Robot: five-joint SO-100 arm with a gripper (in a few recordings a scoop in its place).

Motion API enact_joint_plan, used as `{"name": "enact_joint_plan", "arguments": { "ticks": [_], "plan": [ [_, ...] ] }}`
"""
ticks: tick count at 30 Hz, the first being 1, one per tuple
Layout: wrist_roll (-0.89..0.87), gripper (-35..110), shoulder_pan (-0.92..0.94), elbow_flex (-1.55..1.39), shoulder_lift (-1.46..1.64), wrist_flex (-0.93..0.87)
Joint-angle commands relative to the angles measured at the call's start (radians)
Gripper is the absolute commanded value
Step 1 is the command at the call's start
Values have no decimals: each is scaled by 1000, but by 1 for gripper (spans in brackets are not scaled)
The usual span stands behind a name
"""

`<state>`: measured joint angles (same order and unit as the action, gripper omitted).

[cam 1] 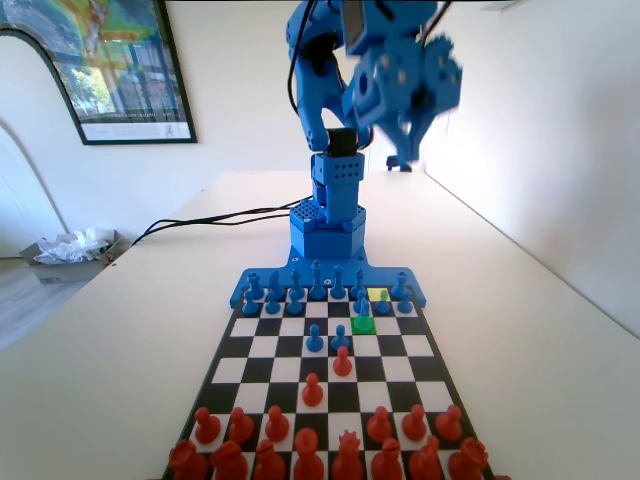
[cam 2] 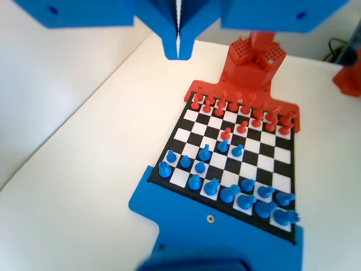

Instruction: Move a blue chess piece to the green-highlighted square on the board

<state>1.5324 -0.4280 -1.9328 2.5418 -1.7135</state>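
My gripper point(cam 1: 409, 152) hangs high above the arm's end of the board point(cam 1: 222, 350), far from every piece. In the wrist view its jaws point(cam 2: 178, 52) are pressed together with nothing between them. The green-highlighted square point(cam 1: 363, 324) holds a blue piece, in the third row from the arm and right of centre. A blue pawn point(cam 1: 362, 305) stands just behind it, next to a paler yellow-green square point(cam 1: 377, 294). Two more blue pawns point(cam 1: 315, 340) point(cam 1: 340, 337) stand further forward, left of the green square. From the wrist, the board point(cam 2: 157, 165) lies well below, with advanced blue pawns point(cam 2: 205, 152) near its middle.
Taller blue back-row pieces point(cam 1: 317, 280) line the arm's end. Two red pawns point(cam 1: 342, 362) point(cam 1: 312, 390) stand mid-board, and the red rows point(cam 1: 310, 440) fill the near end. A black cable point(cam 1: 200, 218) crosses the table at left; a box of crumpled paper point(cam 1: 70, 248) sits beyond.
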Motion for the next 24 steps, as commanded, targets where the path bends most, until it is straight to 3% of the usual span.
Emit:
{"name": "enact_joint_plan", "arguments": {
  "ticks": [1, 17, 24],
  "plan": [
    [57, 1, -12, 92, 103, -95],
    [172, 1, 18, -57, 291, -138],
    [232, 1, 124, -89, 298, -132]
  ]
}}
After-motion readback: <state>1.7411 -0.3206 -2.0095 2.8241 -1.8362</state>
